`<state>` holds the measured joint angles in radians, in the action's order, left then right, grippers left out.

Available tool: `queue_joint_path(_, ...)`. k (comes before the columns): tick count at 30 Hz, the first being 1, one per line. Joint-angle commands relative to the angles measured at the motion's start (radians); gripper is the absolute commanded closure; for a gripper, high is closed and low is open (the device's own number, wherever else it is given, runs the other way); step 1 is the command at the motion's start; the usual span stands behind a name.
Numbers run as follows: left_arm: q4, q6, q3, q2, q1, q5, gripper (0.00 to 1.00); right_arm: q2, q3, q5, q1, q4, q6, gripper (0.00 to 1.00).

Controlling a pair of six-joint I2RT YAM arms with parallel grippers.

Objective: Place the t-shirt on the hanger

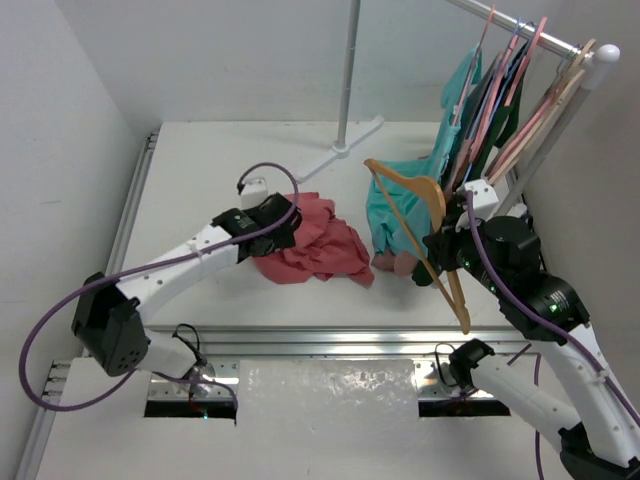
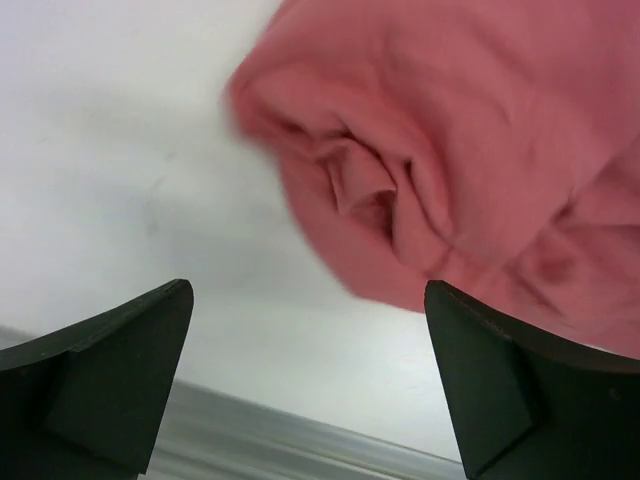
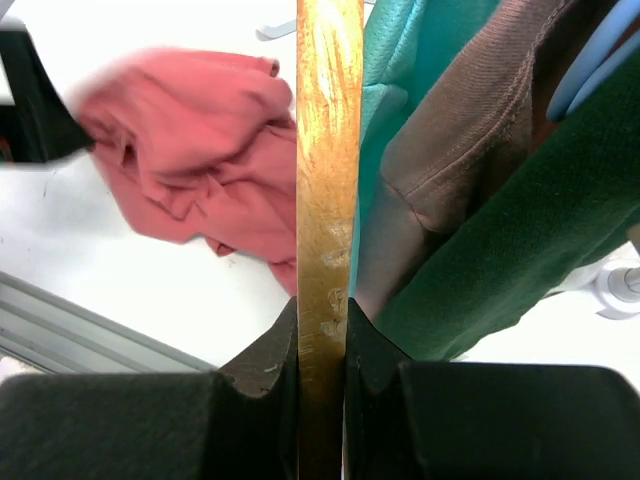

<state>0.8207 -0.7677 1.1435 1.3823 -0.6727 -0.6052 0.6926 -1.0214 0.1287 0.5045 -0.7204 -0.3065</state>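
Observation:
The coral-red t-shirt (image 1: 318, 243) lies crumpled on the white table, seen close up as t-shirt (image 2: 480, 150) in the left wrist view and as t-shirt (image 3: 200, 160) in the right wrist view. My left gripper (image 1: 283, 222) sits at its left edge, and in its own view the left gripper (image 2: 308, 380) stands open with only bare table between its fingers. The wooden hanger (image 1: 425, 230) is held tilted above the table. My right gripper (image 1: 440, 247) is shut on it, and the right gripper (image 3: 322, 345) clamps the hanger (image 3: 328, 160) arm between both fingers.
A teal shirt (image 1: 400, 205) and dark green garments (image 3: 520, 230) hang from the clothes rail (image 1: 520, 25) at the back right, with pink hangers (image 1: 500, 90). The rail's stand pole (image 1: 350, 70) rises at the back. An aluminium rail (image 1: 330, 340) runs along the table's near edge.

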Motion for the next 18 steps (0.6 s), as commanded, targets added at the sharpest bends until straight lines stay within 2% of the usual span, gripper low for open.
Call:
queue_joint_path(1,0.132,-0.074,0.042,-0.016,0.001,-0.146,0.0,-0.01,-0.043,0.011,-0.004,0.047,0.017,1.0)
queue_joint_path(3,0.225,-0.087,0.109,-0.029,-0.001,-0.194,0.0,-0.013,-0.039,0.009,-0.004,0.052,0.017,1.0)
queue_joint_path(5,0.197,-0.049,0.145,-0.048,-0.007,-0.168,0.01,-0.022,-0.026,0.017,-0.004,0.053,0.015,1.0)
queue_joint_path(7,0.05,0.12,0.134,-0.086,-0.022,-0.018,0.04,-0.039,-0.017,0.022,-0.004,0.055,0.014,1.0)
queue_joint_path(8,-0.121,0.172,0.122,-0.088,-0.03,0.049,0.04,-0.045,-0.005,0.028,-0.003,0.058,0.014,1.0)
queue_joint_path(9,-0.203,0.218,0.113,-0.08,-0.033,0.161,0.04,-0.05,0.0,0.031,-0.004,0.061,0.01,1.0)
queue_joint_path(10,-0.309,0.31,0.125,-0.024,-0.034,0.2,0.04,-0.059,0.004,0.037,-0.004,0.062,0.01,1.0)
queue_joint_path(11,-0.333,0.346,0.148,0.025,-0.031,0.229,0.04,-0.061,0.007,0.045,-0.004,0.064,0.01,1.0)
queue_joint_path(12,-0.336,0.393,0.232,0.155,-0.027,0.248,0.03,-0.061,0.006,0.052,-0.004,0.058,0.007,1.0)
queue_joint_path(13,-0.306,0.406,0.289,0.232,-0.006,0.252,0.03,-0.068,0.001,0.058,-0.004,0.056,0.007,1.0)
queue_joint_path(14,-0.278,0.41,0.409,0.303,0.007,0.251,0.04,-0.074,0.0,0.072,-0.004,0.055,0.004,1.0)
queue_joint_path(15,-0.244,0.419,0.464,0.437,0.018,0.263,0.07,-0.08,-0.003,0.078,-0.004,0.055,0.004,1.0)
queue_joint_path(17,-0.229,0.45,0.553,0.541,0.039,0.289,0.09,-0.105,-0.008,0.078,-0.004,0.056,0.003,1.0)
queue_joint_path(18,-0.207,0.467,0.659,0.635,0.042,0.317,0.12,-0.108,-0.011,0.074,-0.004,0.055,0.001,1.0)
